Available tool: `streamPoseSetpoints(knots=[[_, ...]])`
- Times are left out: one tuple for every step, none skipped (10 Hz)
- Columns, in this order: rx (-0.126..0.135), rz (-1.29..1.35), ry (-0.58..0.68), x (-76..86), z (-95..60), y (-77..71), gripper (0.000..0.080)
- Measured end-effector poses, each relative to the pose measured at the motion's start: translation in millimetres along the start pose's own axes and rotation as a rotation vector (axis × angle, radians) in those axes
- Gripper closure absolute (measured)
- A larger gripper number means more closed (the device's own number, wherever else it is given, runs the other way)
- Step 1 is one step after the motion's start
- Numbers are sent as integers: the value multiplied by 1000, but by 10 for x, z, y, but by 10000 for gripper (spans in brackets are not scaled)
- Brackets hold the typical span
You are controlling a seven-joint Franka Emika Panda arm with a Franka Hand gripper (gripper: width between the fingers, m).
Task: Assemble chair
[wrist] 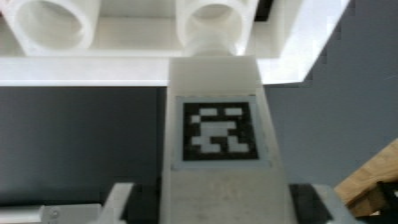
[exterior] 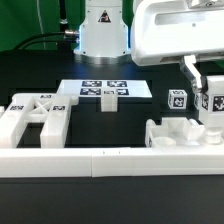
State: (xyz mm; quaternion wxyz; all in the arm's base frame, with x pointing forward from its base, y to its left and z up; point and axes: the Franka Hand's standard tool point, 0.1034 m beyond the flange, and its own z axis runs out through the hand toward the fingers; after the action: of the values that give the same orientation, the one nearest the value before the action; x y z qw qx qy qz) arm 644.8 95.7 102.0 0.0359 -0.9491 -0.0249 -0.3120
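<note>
At about three o'clock in the exterior view, the gripper (exterior: 207,90) is clenched on a thick white leg (wrist: 217,130), one finger on each side and the tag facing the wrist camera. Just below it, near four o'clock, lies what I take for the seat part (exterior: 172,132). In the wrist view the leg's end is close to two round openings (wrist: 214,25), but I cannot tell if it touches them.

I judge the chair to be at an early stage. The leg is not yet seated, and four parts lie loose:
- a frame-shaped part (exterior: 35,113) at nine o'clock
- a small block (exterior: 107,101) near the centre
- two tagged blocks, one partly behind the held leg

The border rail (exterior: 100,160) runs just beside the seat part at six o'clock, so there is little room on that side. The black table (exterior: 130,118) toward the centre is open.
</note>
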Motion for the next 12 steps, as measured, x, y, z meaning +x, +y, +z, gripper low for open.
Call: streamPoseSetpoints(knots=[[0, -1, -4, -26, 3, -4, 514], [1, -2, -8, -49, 5, -12, 514], [2, -3, -9, -62, 11, -23, 514], [3, -4, -12, -78, 18, -30, 514], [3, -4, -16, -100, 26, -33, 514], [3, -5, -19, -128, 38, -34, 514], [2, -4, -23, -153, 52, -27, 514], [2, -4, -25, -166, 60, -26, 514], [3, -5, -27, -180, 70, -30, 514], [3, -6, -31, -203, 88, -38, 514], [3, -6, -35, -222, 108, -40, 514], [4, -8, -24, -221, 121, -56, 514]])
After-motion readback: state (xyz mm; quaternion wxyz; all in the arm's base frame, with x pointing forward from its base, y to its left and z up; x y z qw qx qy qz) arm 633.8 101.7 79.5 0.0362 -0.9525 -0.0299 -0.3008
